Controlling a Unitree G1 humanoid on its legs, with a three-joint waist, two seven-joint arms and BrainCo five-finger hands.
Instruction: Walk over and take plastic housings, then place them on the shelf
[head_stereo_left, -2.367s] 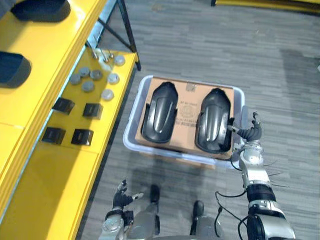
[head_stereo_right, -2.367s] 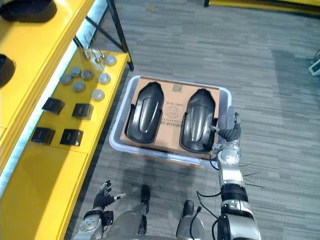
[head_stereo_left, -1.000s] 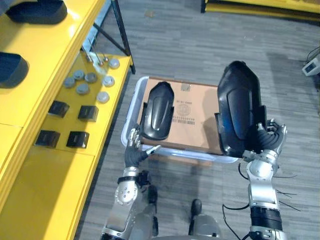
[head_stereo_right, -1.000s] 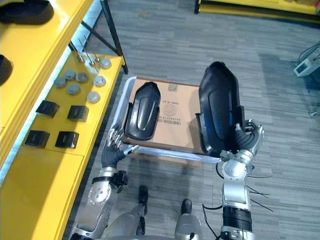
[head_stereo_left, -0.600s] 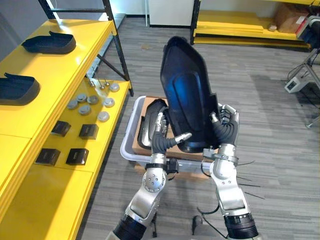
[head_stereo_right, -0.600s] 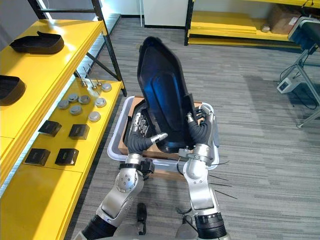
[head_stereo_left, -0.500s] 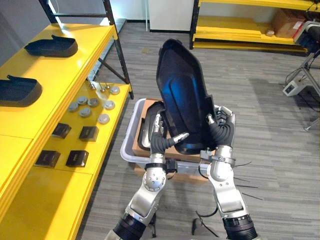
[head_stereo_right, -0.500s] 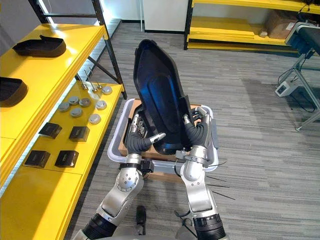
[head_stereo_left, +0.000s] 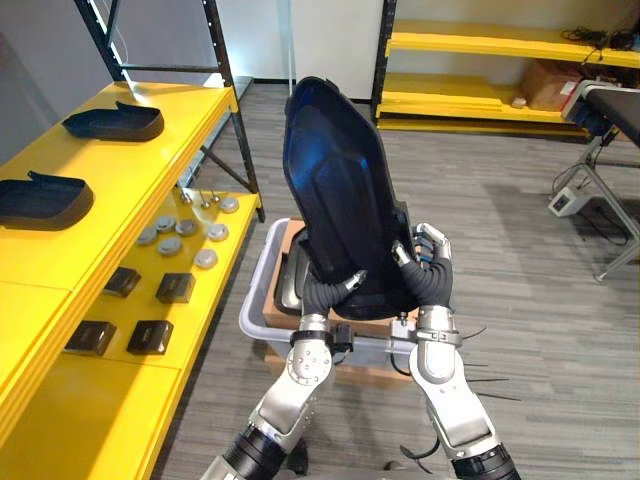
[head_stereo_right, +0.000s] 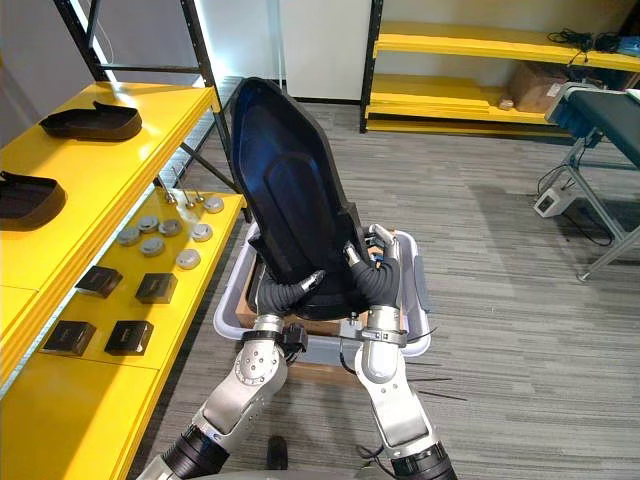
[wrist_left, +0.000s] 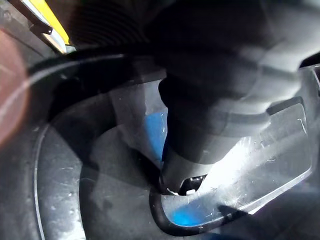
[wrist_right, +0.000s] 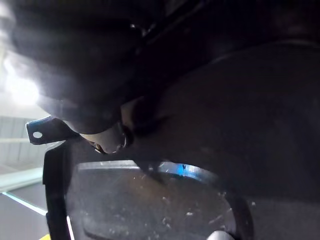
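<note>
Black plastic housing (head_stereo_left: 345, 200) upright mid-frame, left hand (head_stereo_left: 320, 293) and right hand (head_stereo_left: 428, 280) clasping its base; next: carry to shelf (head_stereo_left: 120, 160), left.

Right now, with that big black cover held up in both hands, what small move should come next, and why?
Probably turn left toward the yellow shelf. The left hand and right hand both grip the cover at its lower end, it hangs clear above the bin, and two similar covers already lie on that shelf.
</note>
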